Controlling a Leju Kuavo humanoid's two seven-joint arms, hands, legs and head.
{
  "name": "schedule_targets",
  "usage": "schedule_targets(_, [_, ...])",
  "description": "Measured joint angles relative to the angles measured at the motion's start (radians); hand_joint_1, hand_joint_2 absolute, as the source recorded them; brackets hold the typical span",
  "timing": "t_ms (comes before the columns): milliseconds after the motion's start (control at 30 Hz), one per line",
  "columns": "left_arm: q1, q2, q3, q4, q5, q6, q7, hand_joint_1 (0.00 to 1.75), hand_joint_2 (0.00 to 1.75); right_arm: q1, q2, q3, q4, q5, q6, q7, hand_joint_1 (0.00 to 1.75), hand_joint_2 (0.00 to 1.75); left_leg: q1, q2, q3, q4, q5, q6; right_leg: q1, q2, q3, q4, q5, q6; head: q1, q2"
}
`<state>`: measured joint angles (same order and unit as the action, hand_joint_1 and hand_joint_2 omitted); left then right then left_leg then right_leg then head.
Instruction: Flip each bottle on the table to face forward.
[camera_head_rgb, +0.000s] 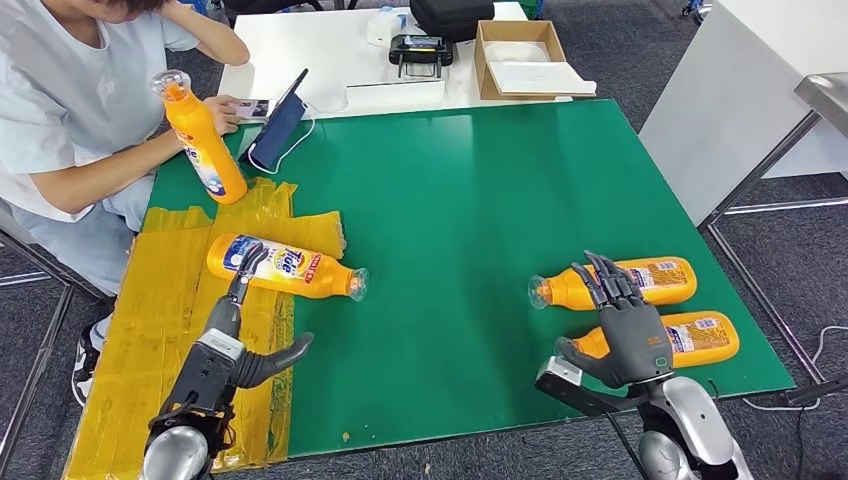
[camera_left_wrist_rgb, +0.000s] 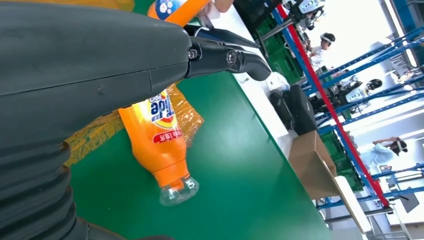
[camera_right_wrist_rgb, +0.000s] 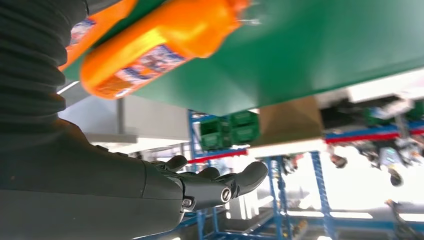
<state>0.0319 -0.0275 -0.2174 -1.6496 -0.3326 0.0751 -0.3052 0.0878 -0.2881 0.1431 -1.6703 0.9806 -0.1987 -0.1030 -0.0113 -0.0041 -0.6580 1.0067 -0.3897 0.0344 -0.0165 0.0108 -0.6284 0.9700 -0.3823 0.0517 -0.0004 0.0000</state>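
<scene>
Big green table (camera_head_rgb: 470, 200) here, with a patch of crinkly yellow plastic sheeting (camera_head_rgb: 170, 300) taped over its left end. Dark grey carpet floor around it, and a white table (camera_head_rgb: 330, 50) butted up behind with a cardboard box (camera_head_rgb: 520, 55), a black case and a propped tablet (camera_head_rgb: 280, 125). The wrist views show blue racking and people further back in the room.

Four orange bottles with clear caps. The left bottle (camera_head_rgb: 285, 267) lies on its side at the edge of the yellow sheet, long axis running across the table, cap pointing right, printed front label facing up. On the right side two more lie flat, parallel, one just behind the other: the far right bottle (camera_head_rgb: 655, 280) has its cap pointing left, and the near right bottle (camera_head_rgb: 700, 338) is partly hidden by the robot's hand. The fourth bottle stands upright by a seated person (camera_head_rgb: 70, 120) at the back left corner.

Left hand (camera_head_rgb: 240, 300) holds nothing, fingers stretched out above the left bottle. Right hand (camera_head_rgb: 625, 320) hovers over the right pair, fingers spread, empty.
</scene>
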Motion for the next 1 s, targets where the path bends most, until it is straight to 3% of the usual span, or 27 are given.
schedule_targets(500, [-0.006, 0.000, -0.001, -0.011, 0.019, -0.024, 0.006, 0.00, 1.75, -0.078, -0.093, -0.123, 0.155, -0.029, 0.076, 0.028, 0.00, 1.75, 0.000, 0.000, 0.000, 0.000, 0.000, 0.000, 0.000, 0.000, 0.000, 0.000, 0.000, 0.000, 0.000, 0.000])
schedule_targets(1000, [-0.036, 0.000, -0.017, 0.019, 0.036, -0.039, 0.014, 0.00, 1.75, -0.201, -0.110, -0.125, 0.306, 0.057, 0.063, 0.040, 0.00, 1.75, 0.000, 0.000, 0.000, 0.000, 0.000, 0.000, 0.000, 0.000, 0.000, 0.000, 0.000, 0.000, 0.000, 0.000])
